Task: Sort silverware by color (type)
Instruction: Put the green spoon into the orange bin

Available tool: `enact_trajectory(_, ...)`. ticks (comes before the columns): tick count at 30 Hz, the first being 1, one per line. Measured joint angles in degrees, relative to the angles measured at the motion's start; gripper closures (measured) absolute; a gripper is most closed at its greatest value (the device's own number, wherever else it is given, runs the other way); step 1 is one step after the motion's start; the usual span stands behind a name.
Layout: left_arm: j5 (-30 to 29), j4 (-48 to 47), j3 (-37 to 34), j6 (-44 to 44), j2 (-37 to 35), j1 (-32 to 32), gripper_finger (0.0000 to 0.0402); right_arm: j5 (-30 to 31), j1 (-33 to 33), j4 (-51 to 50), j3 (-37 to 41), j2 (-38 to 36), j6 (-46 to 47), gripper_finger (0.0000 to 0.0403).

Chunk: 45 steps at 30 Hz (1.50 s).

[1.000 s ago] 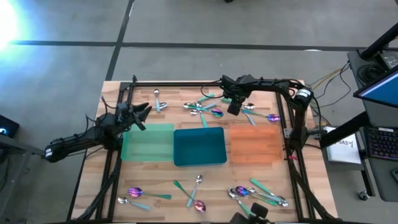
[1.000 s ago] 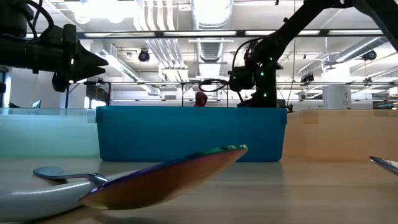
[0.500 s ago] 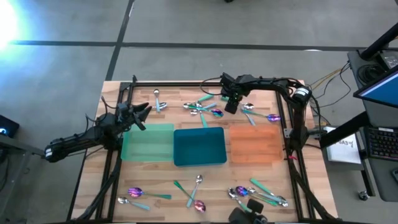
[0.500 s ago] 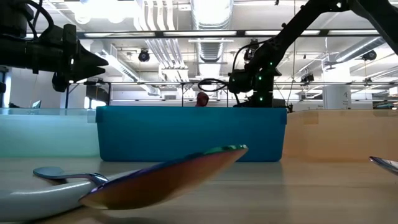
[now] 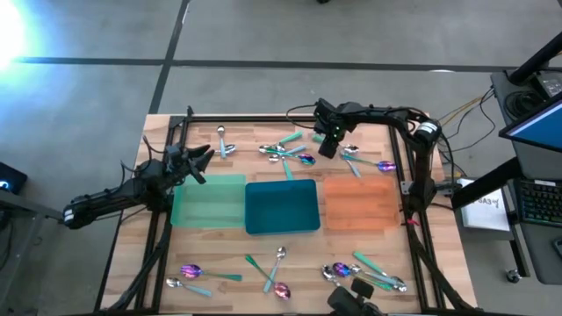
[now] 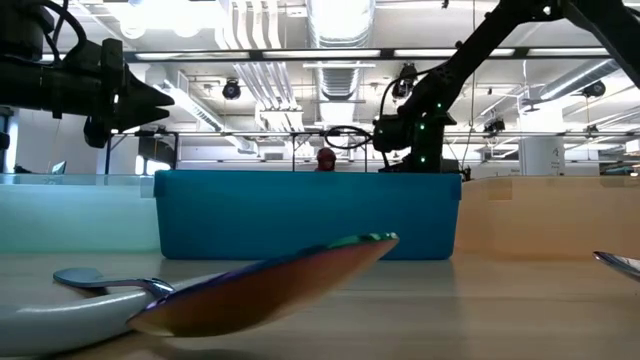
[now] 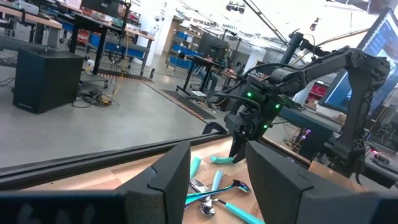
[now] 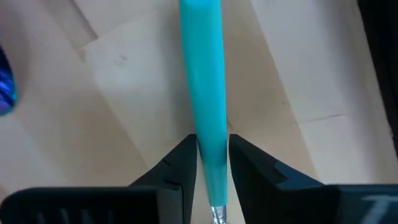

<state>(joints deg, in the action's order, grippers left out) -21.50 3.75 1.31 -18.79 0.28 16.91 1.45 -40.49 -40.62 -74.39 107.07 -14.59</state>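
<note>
Right claw (image 8: pixel 209 163) straddles a teal-handled silver spoon (image 8: pixel 204 93), bowl hidden from us; left claw (image 7: pixel 217 180) spread, idle far-left.

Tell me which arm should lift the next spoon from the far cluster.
The right. Its hand already has its fingers on either side of a teal-handled spoon lying in the far cluster. The left hand waits open above the green tray's far edge, away from those spoons.

Matt wood table (image 8: pixel 112 124); smooth teal handle (image 8: pixel 202 81), prob. plastic.
</note>
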Motion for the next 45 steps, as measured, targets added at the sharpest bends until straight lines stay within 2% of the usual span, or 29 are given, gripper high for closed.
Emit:
enact_trajectory(7, 0.0, 0.0, 0.0, 0.01, 0.0, 0.01, 0.0261, -0.01, 0.07, -2.42, 0.42, -0.02, -0.38, 0.0326)
enact_trajectory(17, 0.0, 0.0, 0.0, 0.0, -0.01, 0.0, 0.0261, 0.02, 0.05, -2.79, 1.69, -0.2, 0.48, 0.03)
enact_trajectory(20, 0.0, 0.0, 0.01, 0.02, -0.01, 0.02, 0.0261, -0.08, 0.05, -2.6, 2.08, -0.24, 0.49, 0.0315)
enact_trajectory(24, 0.0, 0.0, 0.01, 0.0, 0.0, 0.0, 0.0261, 0.01, 0.09, -2.59, 2.4, -0.28, 0.47, 0.0369)
enact_trajectory(36, 0.0, 0.01, 0.01, 0.0, 0.0, 0.01, 0.0261, 0.2, 0.07, -5.07, -3.45, -2.8, -0.37, 0.0372)
enact_trajectory(45, 0.0, 0.04, -0.01, 0.0, -0.01, 0.02, 0.0261, -0.03, 3.08, -16.34, -5.03, -8.89, 3.6, 0.0372)
